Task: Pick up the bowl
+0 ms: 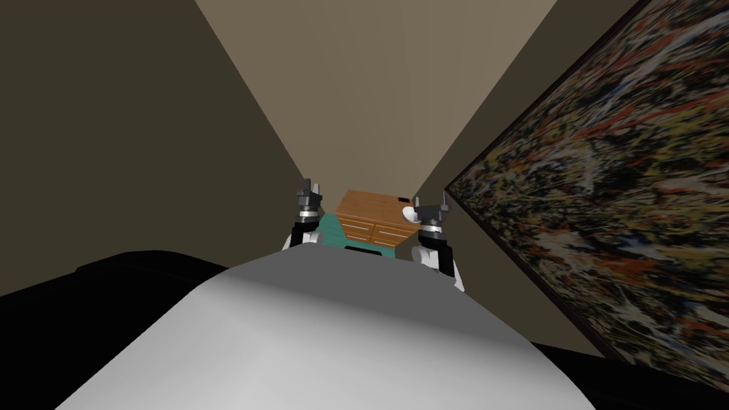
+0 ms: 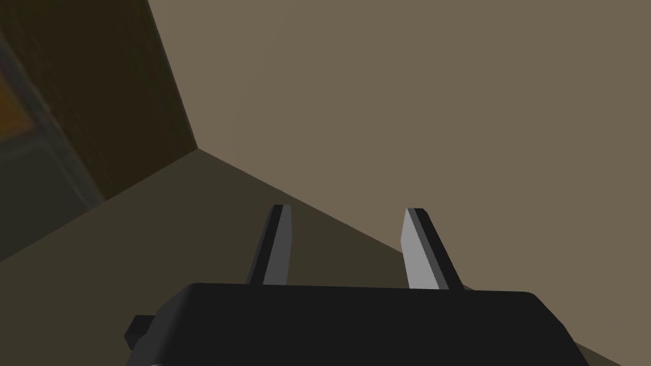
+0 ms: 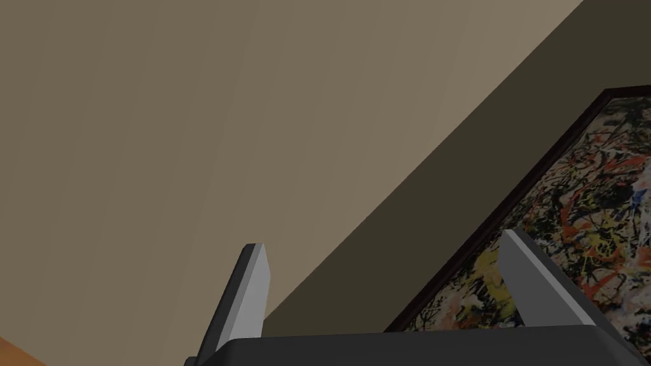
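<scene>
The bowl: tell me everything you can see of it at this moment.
The bowl is small, plain white and rounded; its material is not clear. It seems to sit upright on the wooden top of the dresser, near the top's right front corner, just above the drawers. The right claw, open, stands close beside it on its right and overlaps its edge in the head view; whether they touch cannot be told. The bowl is too small to tell what, if anything, is inside.
</scene>
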### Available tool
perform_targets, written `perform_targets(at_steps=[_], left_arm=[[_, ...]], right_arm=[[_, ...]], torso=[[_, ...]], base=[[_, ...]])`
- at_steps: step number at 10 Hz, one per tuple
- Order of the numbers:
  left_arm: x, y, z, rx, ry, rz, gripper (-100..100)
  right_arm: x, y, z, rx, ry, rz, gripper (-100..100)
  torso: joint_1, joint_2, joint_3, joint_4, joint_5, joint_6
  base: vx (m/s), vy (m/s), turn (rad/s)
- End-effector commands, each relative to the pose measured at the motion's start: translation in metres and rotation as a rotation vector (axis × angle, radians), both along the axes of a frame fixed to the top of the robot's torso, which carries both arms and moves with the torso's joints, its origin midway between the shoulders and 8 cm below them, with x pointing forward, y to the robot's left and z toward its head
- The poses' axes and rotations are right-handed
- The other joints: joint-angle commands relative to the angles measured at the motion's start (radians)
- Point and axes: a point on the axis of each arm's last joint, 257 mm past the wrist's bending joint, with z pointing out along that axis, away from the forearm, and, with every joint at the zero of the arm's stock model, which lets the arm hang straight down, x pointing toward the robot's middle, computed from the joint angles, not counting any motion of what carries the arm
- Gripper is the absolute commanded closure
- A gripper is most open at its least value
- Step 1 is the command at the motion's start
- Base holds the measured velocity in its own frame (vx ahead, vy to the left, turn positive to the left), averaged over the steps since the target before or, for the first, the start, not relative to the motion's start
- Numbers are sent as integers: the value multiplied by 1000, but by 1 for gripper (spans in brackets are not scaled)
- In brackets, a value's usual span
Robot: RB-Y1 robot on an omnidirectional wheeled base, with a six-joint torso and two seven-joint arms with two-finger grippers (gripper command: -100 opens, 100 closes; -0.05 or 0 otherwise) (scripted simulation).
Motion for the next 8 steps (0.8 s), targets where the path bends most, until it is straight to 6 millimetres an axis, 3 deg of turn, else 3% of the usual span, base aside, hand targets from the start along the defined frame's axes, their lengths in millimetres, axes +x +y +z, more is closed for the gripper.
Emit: perform_targets(at_steps=[1,3,4,6,7,8], left_arm=[[0,0,0,0,0,0,0],[0,0,0,0,0,0,0],[0,0,0,0,0,0,0],[0,0,0,0,0,0,0],[0,0,0,0,0,0,0],[0,0,0,0,0,0,0]], right_arm=[[14,-2,-17,51,62,39,-100],[14,-2,-17,88,66,59,-100],[27,-5,-33,125,124,85,-100],[27,-5,-33,163,125,104,-100],[39,-7,-50,205,185,128,-100],[39,-7,-50,227,186,139,-100]], torso=[[0,0,0,0,0,0],[1,0,0,0,0,0],[0,0,0,0,0,0],[0,0,0,0,0,0],[0,0,0,0,0,0],[0,-1,0,0,0,0]], base=[[-13,23,-2],[-6,15,-1],[-3,14,-3],[-5,10,0],[-3,13,-3],[0,15,0]])
